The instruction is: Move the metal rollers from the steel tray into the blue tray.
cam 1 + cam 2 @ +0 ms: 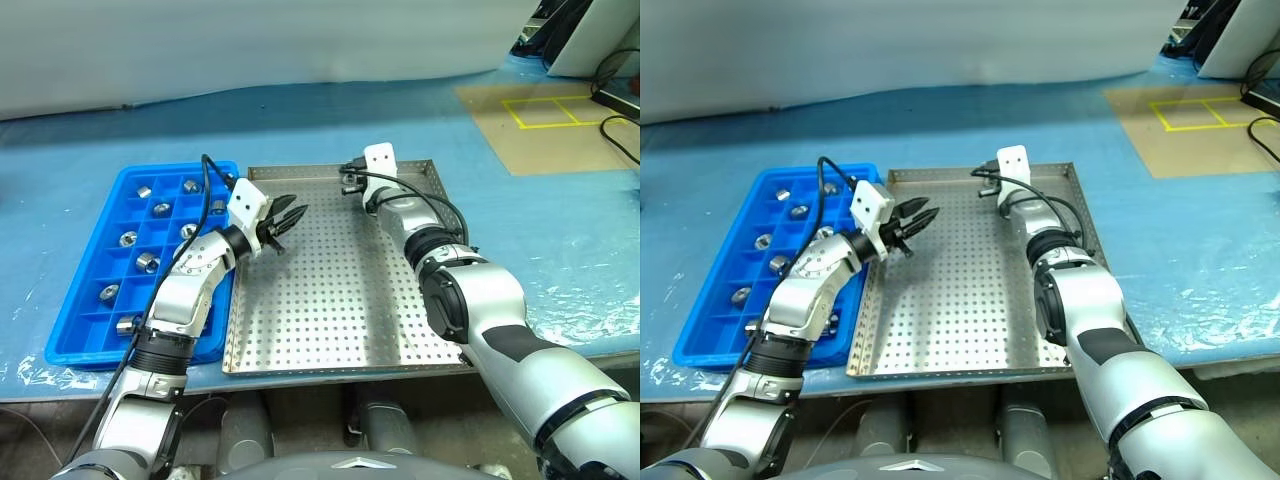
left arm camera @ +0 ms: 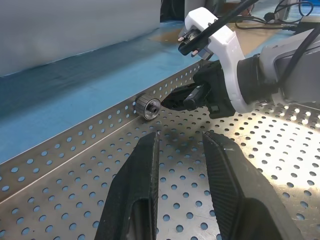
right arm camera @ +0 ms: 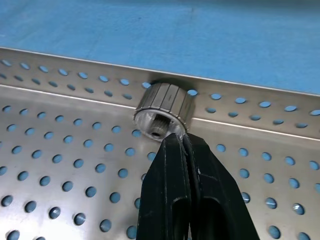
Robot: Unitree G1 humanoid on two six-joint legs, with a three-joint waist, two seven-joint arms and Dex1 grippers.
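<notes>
One metal roller [image 3: 162, 107] lies on its side against the far rim of the steel tray [image 1: 330, 300]. My right gripper [image 3: 176, 137] is shut, its fingers pressed together, with the tips touching the roller's near face. The left wrist view looks across the perforated floor at that same roller [image 2: 147, 106] and the right gripper [image 2: 167, 103] beside it. My left gripper [image 1: 298, 206] hovers over the tray's left side, open with nothing between its fingers [image 2: 145, 170]. The blue tray [image 1: 75, 340] lies left of the steel tray. Several rollers [image 1: 128, 239] sit in its compartments.
Both trays rest on a blue-covered table whose front edge runs just below them. A tan mat with yellow tape squares [image 1: 545, 110] lies at the far right, with black cables [image 1: 615, 90] near it. A pale sheet closes off the back.
</notes>
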